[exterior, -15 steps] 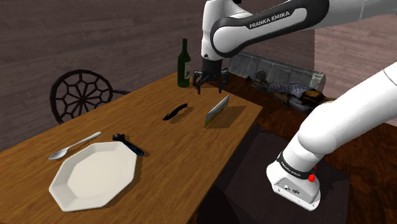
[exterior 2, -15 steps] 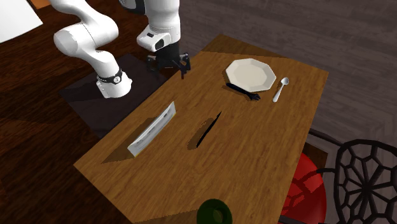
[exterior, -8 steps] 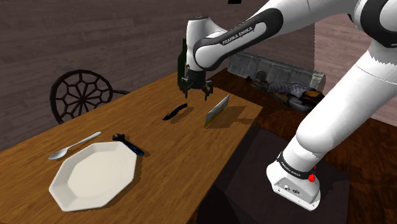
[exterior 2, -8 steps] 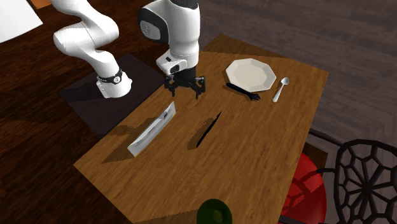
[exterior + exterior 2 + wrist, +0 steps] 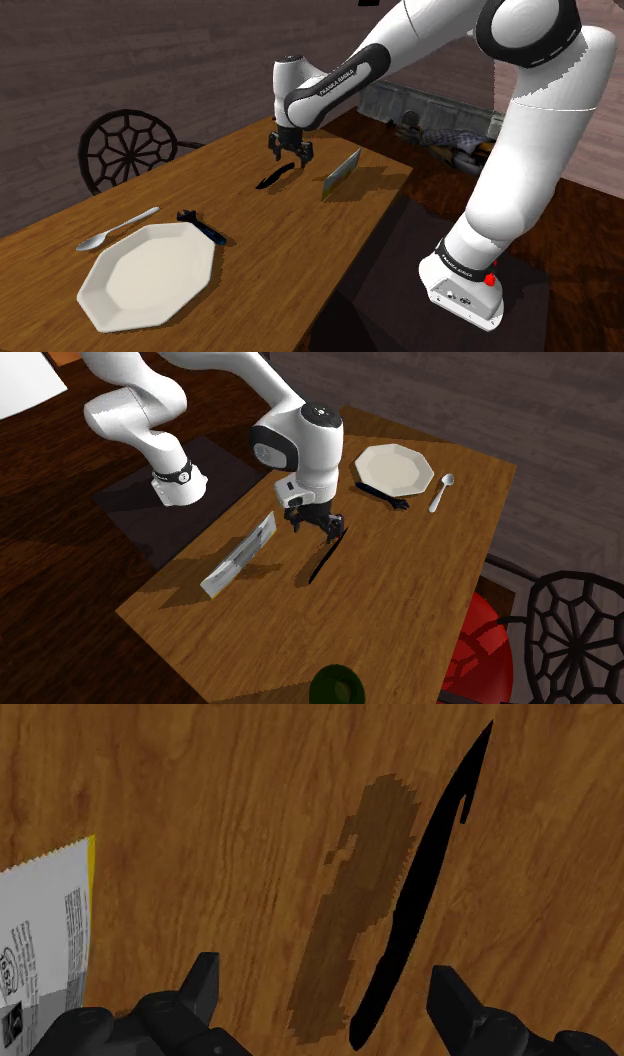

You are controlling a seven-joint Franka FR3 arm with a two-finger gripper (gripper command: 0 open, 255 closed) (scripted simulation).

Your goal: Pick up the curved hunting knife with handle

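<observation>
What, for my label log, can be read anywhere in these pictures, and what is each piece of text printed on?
"FRANKA EMIKA": on the dark part of the arm, in the shoulder view.
Print on the white packet with a yellow edge: too small to read.
Lettering on the dark band at the arm's foot: too small to read.
The knife and the plate show no text.

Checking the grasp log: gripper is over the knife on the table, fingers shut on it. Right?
Not quite. The gripper is over the knife on the table, but its fingers are open: they stand apart on either side of the knife without touching it. The wrist view shows this.
</observation>
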